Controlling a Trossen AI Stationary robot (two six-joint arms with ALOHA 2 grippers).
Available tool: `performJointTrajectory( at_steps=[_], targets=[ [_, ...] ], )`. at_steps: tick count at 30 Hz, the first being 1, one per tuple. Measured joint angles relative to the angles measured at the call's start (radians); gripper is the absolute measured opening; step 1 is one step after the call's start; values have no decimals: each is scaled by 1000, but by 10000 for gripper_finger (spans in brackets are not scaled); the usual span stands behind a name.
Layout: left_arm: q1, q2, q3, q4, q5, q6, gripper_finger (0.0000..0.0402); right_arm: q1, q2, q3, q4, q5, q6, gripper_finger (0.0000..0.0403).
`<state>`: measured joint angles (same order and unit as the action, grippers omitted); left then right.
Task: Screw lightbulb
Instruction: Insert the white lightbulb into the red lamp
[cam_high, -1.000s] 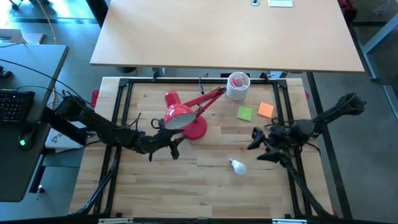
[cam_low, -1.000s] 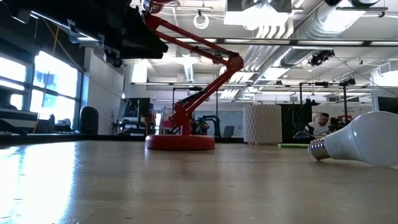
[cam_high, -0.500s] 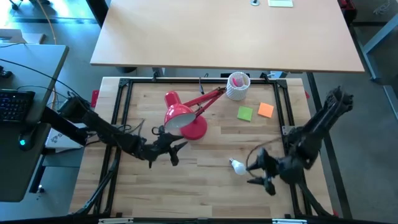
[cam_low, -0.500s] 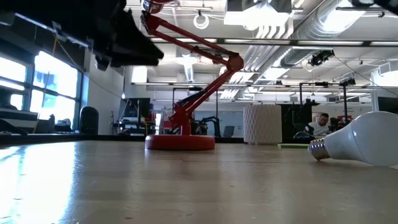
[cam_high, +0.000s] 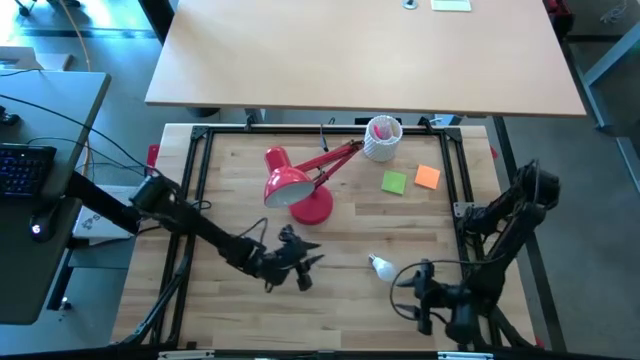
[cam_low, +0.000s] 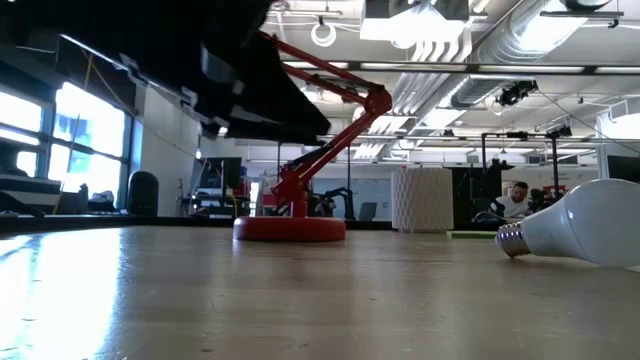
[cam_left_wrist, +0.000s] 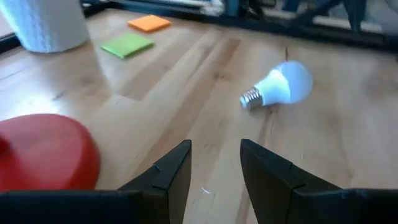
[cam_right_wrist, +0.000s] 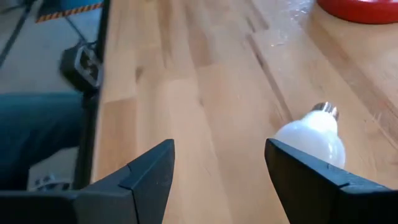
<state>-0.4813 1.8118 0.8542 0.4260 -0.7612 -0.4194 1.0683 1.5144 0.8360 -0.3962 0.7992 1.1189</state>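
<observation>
The lightbulb (cam_high: 382, 267) lies on its side on the wooden table, white with a silvery screw base (cam_left_wrist: 250, 98). It also shows in the low view, the lightbulb (cam_low: 585, 225). The red lamp (cam_high: 290, 183) stands on its round base (cam_high: 318, 208) behind it. My left gripper (cam_high: 305, 264) hovers open to the bulb's left, pointing at it (cam_left_wrist: 214, 165). My right gripper (cam_high: 412, 292) stands open near the front edge, just right of the bulb (cam_right_wrist: 314, 140), which lies ahead of one finger.
A white perforated cup (cam_high: 382, 138) stands at the back. A green note (cam_high: 394, 182) and an orange note (cam_high: 428, 177) lie right of the lamp. Bare wood lies between the bulb and the front edge.
My left gripper has moved right and toward the near edge, sinking toward the bulb. My right gripper has swung from the table's right middle down to the near edge, turning about, and now sits beside the bulb. The bulb and lamp have stayed put.
</observation>
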Motion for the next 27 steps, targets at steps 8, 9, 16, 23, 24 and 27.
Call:
performJointTrajectory(
  at_steps=[8, 9, 16, 23, 24, 27],
  targets=[
    [61, 74, 103, -20, 64, 89, 131, -138, 2, 0, -14, -142, -205, 279],
    [71, 74, 105, -20, 67, 90, 131, -156, -5, 0, -30, -172, -237, 284],
    [123, 74, 106, -17, 161, 107, 131, -197, -59, 1, -165, -259, -248, 302],
    [150, 74, 106, -12, 298, 104, 131, -93, -60, 1, -99, -204, -167, 303],
    [152, 74, 106, -13, 316, 91, 131, -71, -52, 1, -100, -188, -123, 303],
    [152, 74, 106, -7, 334, 56, 131, -12, -31, 1, -106, -151, 14, 303]
  ],
)
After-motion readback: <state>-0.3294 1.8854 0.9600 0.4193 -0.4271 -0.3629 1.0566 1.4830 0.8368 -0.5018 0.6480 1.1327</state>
